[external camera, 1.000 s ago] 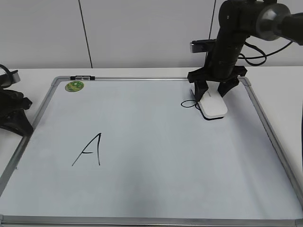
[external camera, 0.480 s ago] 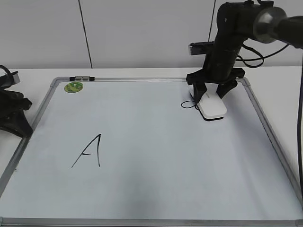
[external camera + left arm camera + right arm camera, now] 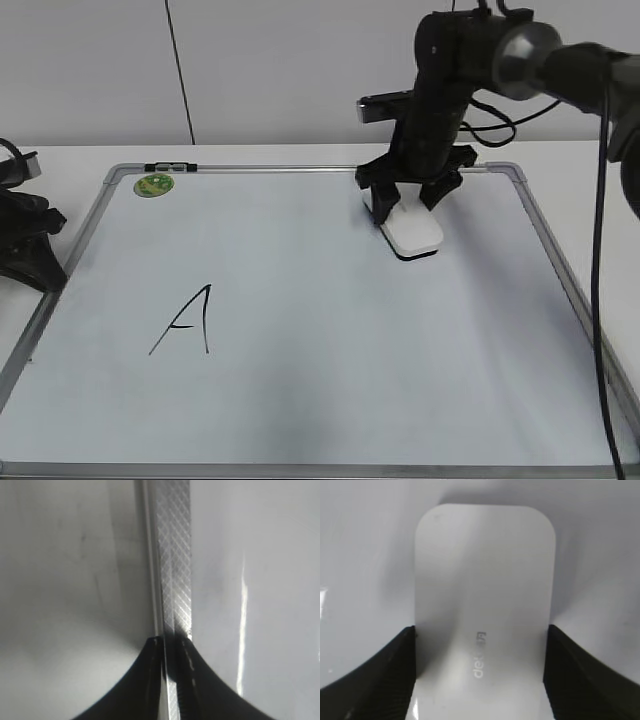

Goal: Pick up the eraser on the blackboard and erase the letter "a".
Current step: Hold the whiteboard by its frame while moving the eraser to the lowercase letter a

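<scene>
The white eraser (image 3: 413, 232) lies flat on the blackboard (image 3: 330, 330), at its upper middle right. My right gripper (image 3: 403, 205) is shut on the eraser, one finger on each long side; in the right wrist view the eraser (image 3: 485, 610) fills the space between the jaws (image 3: 480, 670), grey lettering on top. The letter "a" does not show; the eraser and gripper cover the spot where it was. My left gripper (image 3: 35, 255) rests at the board's left edge, its jaws (image 3: 171, 642) shut over the metal frame (image 3: 175, 560).
A larger capital "A" (image 3: 185, 320) is drawn at the lower left of the board. A small round green disc (image 3: 154, 184) and a black-and-white marker (image 3: 172, 166) sit at the board's top left corner. Cables hang behind the right arm.
My right gripper has slid the eraser to the left across the board, over the spot where the small "a" showed. The "a" no longer shows. The left arm has not moved.
</scene>
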